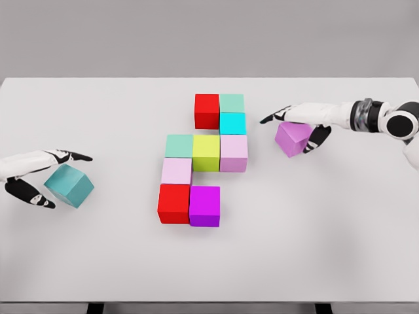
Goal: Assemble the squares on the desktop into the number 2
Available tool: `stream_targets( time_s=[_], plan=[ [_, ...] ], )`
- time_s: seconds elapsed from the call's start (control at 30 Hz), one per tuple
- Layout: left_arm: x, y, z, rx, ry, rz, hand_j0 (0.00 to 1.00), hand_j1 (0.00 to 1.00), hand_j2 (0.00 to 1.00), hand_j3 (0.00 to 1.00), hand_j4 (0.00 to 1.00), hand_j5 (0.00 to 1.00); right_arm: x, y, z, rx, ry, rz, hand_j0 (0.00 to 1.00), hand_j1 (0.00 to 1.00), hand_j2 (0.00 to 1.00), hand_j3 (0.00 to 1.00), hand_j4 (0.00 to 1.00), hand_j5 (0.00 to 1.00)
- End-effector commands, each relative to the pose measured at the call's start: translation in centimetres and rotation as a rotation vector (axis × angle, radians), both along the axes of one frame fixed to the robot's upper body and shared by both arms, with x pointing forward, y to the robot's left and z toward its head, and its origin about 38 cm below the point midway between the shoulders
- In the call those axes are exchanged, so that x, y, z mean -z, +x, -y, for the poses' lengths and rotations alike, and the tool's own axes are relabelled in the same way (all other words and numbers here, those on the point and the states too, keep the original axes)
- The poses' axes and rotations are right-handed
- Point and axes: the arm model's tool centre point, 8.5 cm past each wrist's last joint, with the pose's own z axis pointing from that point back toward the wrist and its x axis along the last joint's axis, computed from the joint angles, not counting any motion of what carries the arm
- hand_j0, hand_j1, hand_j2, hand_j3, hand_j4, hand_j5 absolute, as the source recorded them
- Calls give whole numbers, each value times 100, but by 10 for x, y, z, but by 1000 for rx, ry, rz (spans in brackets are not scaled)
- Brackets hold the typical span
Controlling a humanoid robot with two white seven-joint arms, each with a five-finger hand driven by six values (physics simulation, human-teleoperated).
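Magenta cube (204, 206) nearest; left hand (39, 173) open around teal cube (69, 186).

Teal cube (69, 185), violet cube (292, 139)

Wide, pale grey-white, matte rectangular desk (340, 248) seen from above, filling most of view. Far edge of desk seen running straight across upper part of view; side edges slanted outward toward bottom. Plain mid-grey wall (98, 36) shown behind desk, unmarked, slightly lighter toward top. Narrow grey strip seen below near edge of desk. Two dark leg stubs (95, 307) glimpsed under near edge, left and right. Soft, even light; shadows faint and short.
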Motion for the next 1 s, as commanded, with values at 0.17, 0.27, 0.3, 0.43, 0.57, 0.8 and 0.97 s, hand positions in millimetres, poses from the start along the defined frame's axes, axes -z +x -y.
stream_targets(
  time_s=[0.17,0.27,0.3,0.43,0.57,0.8,0.97],
  plan=[
    [3,1,3,1,-5,-3,100,100,100,100,100,100,1,3,1,15,1,-5,100,100,100,100,100,100],
    [3,1,3,1,-5,-4,98,98,98,98,98,98,-1,4,0,13,1,-1,100,100,100,100,100,100],
    [3,1,3,1,-5,-4,97,97,97,97,97,97,0,4,1,14,0,-2,100,100,100,100,100,100],
    [5,0,4,5,-4,-11,78,78,78,78,78,78,-1,5,-1,9,-10,5,100,100,100,100,100,100],
    [8,-1,4,4,-4,-18,70,70,70,70,70,70,-2,5,-2,5,-9,7,76,76,76,76,76,76],
    [11,-2,5,8,-2,-27,64,64,64,64,64,64,-3,4,-4,-19,-5,13,51,51,51,51,51,51],
    [10,-3,7,14,-4,-26,53,53,53,53,53,53,-8,4,-3,-28,-10,25,45,45,45,45,45,45]
  ],
)
